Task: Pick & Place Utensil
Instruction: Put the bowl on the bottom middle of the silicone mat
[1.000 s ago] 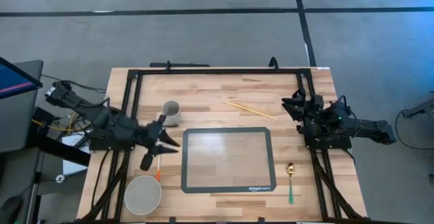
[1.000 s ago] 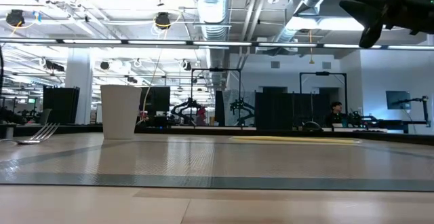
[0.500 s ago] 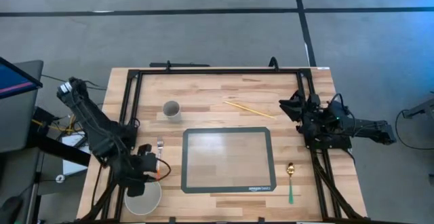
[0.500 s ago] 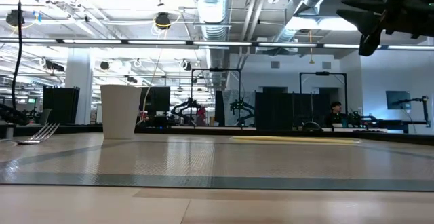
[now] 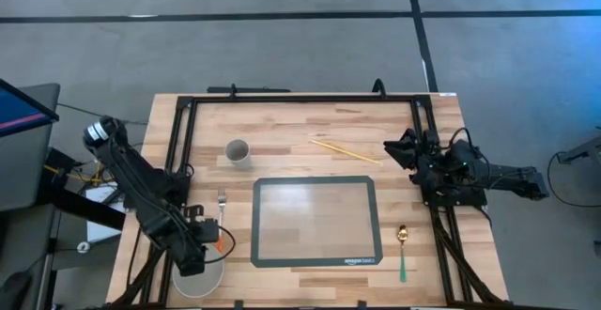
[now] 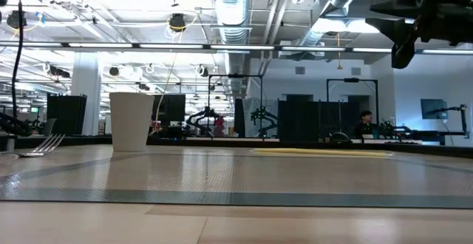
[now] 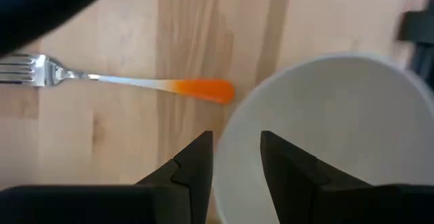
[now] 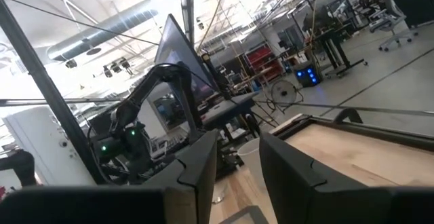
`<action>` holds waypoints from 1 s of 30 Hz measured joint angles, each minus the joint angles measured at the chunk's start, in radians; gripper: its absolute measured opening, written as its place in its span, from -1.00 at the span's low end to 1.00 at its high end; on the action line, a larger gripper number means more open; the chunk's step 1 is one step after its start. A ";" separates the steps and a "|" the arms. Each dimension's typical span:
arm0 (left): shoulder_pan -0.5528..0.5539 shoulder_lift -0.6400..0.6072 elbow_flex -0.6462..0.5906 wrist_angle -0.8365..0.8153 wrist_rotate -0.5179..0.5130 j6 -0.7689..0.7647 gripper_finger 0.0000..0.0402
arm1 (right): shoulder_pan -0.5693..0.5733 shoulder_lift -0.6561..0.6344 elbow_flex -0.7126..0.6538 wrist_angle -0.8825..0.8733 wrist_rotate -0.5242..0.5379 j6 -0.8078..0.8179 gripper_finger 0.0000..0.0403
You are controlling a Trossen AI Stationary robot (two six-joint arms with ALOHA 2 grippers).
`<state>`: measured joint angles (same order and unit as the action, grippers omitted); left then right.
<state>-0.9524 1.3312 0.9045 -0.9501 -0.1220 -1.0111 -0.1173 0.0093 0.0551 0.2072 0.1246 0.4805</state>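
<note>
A fork with an orange handle [image 5: 221,218] lies flat on the wood left of the mat; it also shows in the left wrist view [image 7: 135,83] and in the low view [image 6: 41,146]. My left gripper [image 5: 193,252] points down over the far rim of the white bowl [image 5: 199,272], just near of the fork's handle end. Its fingers [image 7: 237,159] stand a narrow gap apart and touch nothing. A spoon with a green handle [image 5: 402,251] lies right of the mat. My right gripper [image 5: 396,148] waits raised at the right edge, its fingers [image 8: 239,156] narrowly apart.
A grey-framed mat [image 5: 315,221] fills the table's middle. A pale cup [image 5: 238,150] stands upright beyond its far-left corner. Chopsticks [image 5: 346,149] lie beyond its far edge. Black rails run along the table's left, right and far sides.
My left arm has swung from beside the mat's left edge toward the table's near-left corner and tipped from pointing level to pointing down; it now hangs over the bowl's rim. The right arm has crept slightly toward the table's middle. No object has moved.
</note>
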 joint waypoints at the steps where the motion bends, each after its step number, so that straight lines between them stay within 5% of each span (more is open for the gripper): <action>1: 0.000 0.009 -0.008 -0.001 0.003 0.000 -0.38 | 0.000 0.000 0.000 0.000 0.000 0.000 -0.47; 10: 0.000 0.025 -0.092 0.028 0.062 -0.027 -0.40 | -0.001 0.000 0.000 0.006 0.004 0.000 -0.47; 17: 0.002 0.024 -0.092 0.114 0.102 -0.016 -0.90 | -0.001 0.000 0.000 0.015 0.005 0.000 -0.47; 20: 0.026 0.024 -0.082 0.163 0.146 -0.026 -0.93 | -0.002 0.000 0.000 0.015 0.005 0.000 -0.47; 30: 0.314 0.024 0.072 0.324 0.010 0.101 -0.93 | -0.002 0.000 0.000 0.044 0.011 0.000 -0.47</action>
<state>-0.6382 1.3552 0.9766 -0.6265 -0.1117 -0.9100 -0.1188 0.0090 0.0551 0.2509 0.1360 0.4801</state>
